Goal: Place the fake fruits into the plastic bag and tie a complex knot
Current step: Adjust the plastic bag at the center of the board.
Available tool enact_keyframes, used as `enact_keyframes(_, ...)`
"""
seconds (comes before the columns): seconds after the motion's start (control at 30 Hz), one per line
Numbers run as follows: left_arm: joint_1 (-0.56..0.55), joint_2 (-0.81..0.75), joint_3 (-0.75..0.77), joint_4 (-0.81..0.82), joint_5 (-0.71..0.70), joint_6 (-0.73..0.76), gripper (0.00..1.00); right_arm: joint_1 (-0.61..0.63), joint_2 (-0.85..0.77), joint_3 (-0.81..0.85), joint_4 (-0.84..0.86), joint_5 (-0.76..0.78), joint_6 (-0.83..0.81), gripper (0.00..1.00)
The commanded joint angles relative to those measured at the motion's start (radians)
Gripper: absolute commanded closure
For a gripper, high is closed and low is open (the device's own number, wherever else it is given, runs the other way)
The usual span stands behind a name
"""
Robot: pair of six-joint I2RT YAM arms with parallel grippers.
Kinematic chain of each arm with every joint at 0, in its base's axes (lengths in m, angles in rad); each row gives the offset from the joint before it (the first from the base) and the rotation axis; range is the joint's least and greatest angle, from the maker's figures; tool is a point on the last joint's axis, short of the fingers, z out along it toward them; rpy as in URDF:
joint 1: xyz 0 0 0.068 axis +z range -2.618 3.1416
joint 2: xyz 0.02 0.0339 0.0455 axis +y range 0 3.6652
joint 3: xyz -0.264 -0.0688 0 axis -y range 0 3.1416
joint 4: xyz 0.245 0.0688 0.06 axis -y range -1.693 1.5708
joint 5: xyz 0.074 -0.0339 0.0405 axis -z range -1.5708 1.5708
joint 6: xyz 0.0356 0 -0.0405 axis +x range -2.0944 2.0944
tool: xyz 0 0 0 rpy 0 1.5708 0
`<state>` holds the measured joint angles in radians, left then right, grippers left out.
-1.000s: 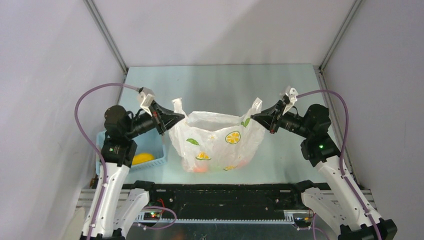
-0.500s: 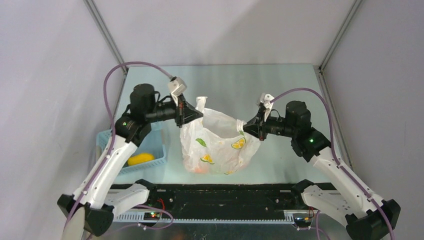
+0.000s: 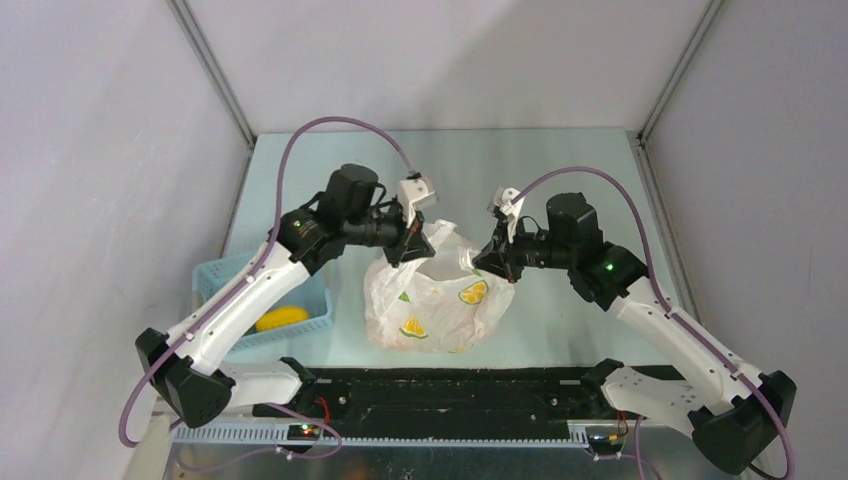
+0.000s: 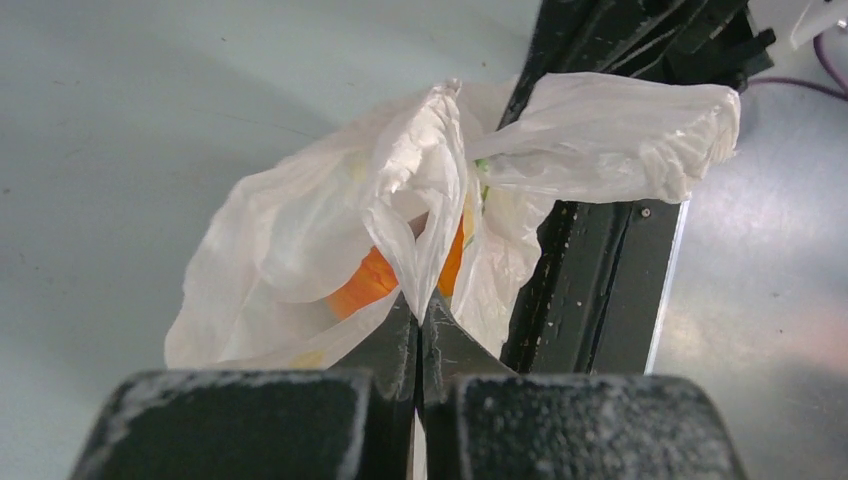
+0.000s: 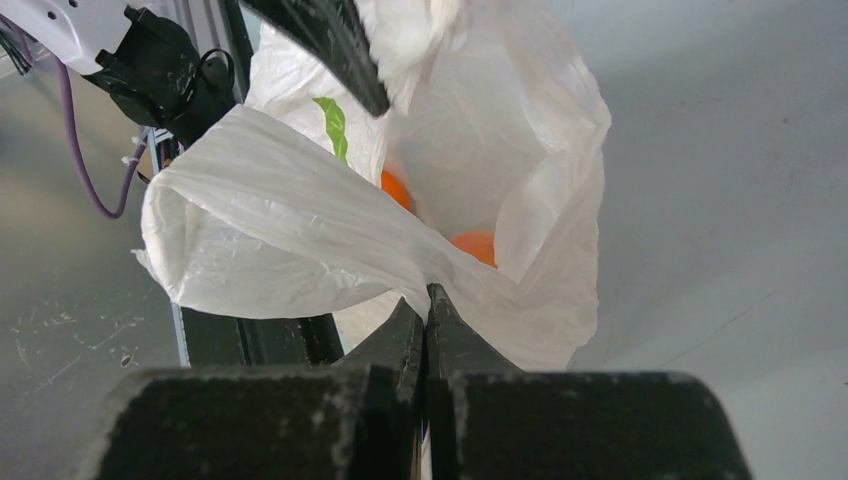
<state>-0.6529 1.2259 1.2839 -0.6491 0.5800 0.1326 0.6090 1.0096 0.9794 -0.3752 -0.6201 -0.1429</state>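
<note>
The white plastic bag [image 3: 430,300] with yellow fruit-slice prints stands on the table's middle, its mouth drawn narrow. My left gripper [image 3: 421,248] is shut on the bag's left handle [image 4: 425,190], my right gripper [image 3: 478,263] is shut on the right handle [image 5: 300,225]. Both grippers hover close together above the bag. Orange fake fruits [image 4: 372,280] [image 5: 478,246] show inside through the mouth. A long yellow fruit [image 3: 281,318] lies in the blue basket. No knot shows.
A light blue slatted basket [image 3: 214,281] sits at the left near edge, under the left arm. A black rail [image 3: 450,385] runs along the table's near edge. Grey walls close in the sides and back.
Both grippers have swung inward and toward each other with the handles, closing the bag's mouth from wide open to narrow. The bag's top has become lower and narrower.
</note>
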Motion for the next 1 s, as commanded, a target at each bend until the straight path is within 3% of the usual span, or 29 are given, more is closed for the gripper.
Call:
enact_keyframes(0.0, -0.067, 0.022, 0.048, -0.039, -0.062, 0.047, 1.00, 0.021, 0.018, 0.059, -0.022, 0.012, -0.002, 1.00)
enact_keyframes(0.37, -0.139, 0.043, 0.055, -0.035, -0.098, 0.040, 0.98, 0.058, 0.064, 0.079, -0.029, 0.014, 0.017, 1.00)
enact_keyframes(0.57, -0.154, 0.037, 0.055, -0.040, -0.093, 0.042, 0.72, 0.059, 0.079, 0.078, -0.022, 0.019, 0.028, 1.00)
enact_keyframes(0.97, -0.178, 0.039, 0.068, -0.055, -0.090, 0.047, 0.35, 0.060, 0.103, 0.091, -0.016, 0.037, 0.047, 1.00)
